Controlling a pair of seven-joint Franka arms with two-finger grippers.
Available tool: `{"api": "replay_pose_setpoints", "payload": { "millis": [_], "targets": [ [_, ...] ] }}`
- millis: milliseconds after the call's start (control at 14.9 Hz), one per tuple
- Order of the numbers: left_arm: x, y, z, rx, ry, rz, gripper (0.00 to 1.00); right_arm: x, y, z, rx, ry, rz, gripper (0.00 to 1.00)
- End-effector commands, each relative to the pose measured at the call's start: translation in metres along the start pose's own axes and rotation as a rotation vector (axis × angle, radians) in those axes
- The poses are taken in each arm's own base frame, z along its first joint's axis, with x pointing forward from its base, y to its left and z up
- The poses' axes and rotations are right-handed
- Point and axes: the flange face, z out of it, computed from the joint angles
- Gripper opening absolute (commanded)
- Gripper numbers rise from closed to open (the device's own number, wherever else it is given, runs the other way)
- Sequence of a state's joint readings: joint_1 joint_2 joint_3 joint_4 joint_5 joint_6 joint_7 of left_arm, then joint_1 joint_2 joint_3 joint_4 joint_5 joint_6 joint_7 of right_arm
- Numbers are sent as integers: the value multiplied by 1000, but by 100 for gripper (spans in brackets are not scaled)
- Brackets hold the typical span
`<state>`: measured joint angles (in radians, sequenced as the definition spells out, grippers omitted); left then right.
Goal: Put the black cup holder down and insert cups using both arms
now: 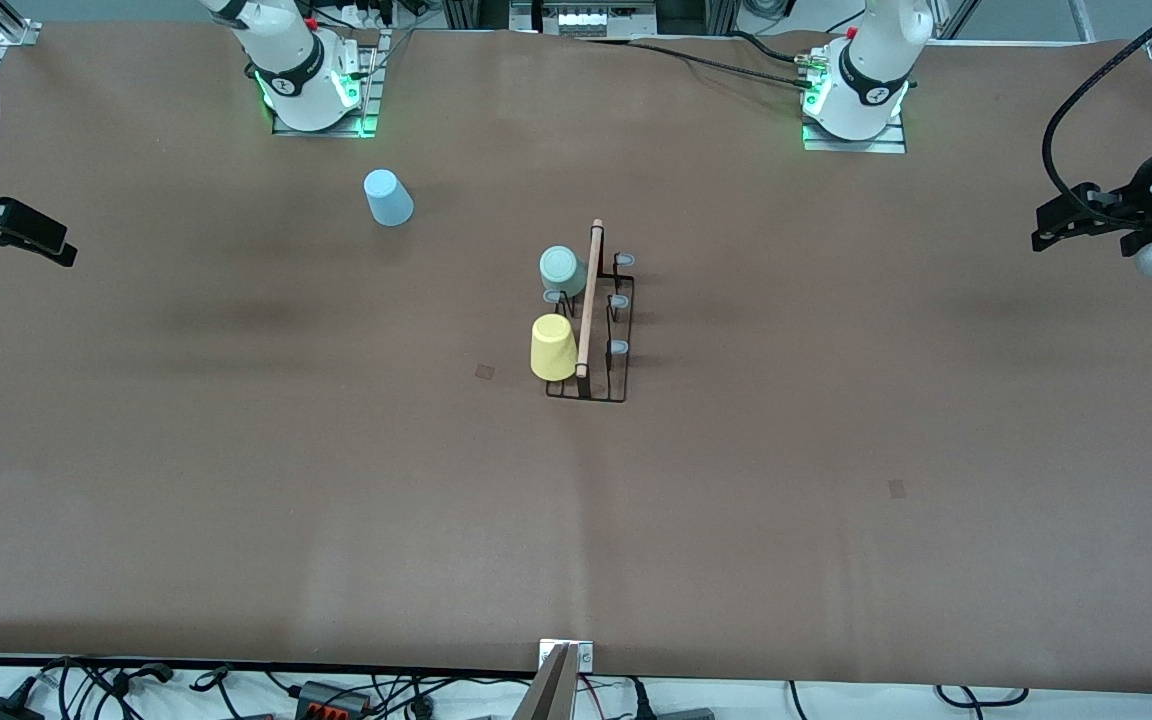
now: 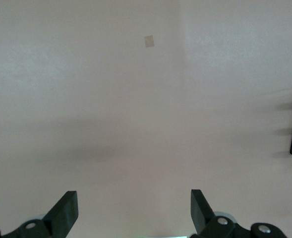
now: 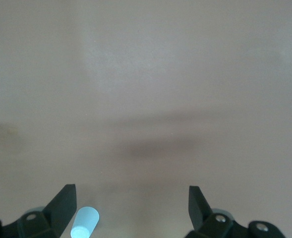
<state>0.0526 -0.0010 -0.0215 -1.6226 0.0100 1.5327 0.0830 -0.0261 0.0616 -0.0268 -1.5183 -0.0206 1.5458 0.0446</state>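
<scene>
Left gripper and right gripper are seen spread wide, empty, cut off at frame edges over bare table. Rack at centre carries mint cup and yellow cup; blue cup stands upper left.

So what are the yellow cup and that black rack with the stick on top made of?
The yellow cup looks like plastic: one flat pastel colour, smooth and matte, no pattern. The black rack seems to be thin metal wire, dark and very slim, though a coating cannot be ruled out. The stick on top looks like pale bare wood. The peg tips are a pale grey-blue, maybe rubber or plastic caps.
</scene>
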Motion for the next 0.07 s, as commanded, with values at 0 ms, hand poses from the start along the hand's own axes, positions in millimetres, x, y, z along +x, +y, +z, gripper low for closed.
{"api": "replay_pose_setpoints", "payload": {
  "millis": [0],
  "targets": [
    [3, -2, -6, -19, -2, 9, 100, -6, 1, -4, 2, 0, -16, 100]
  ]
}}
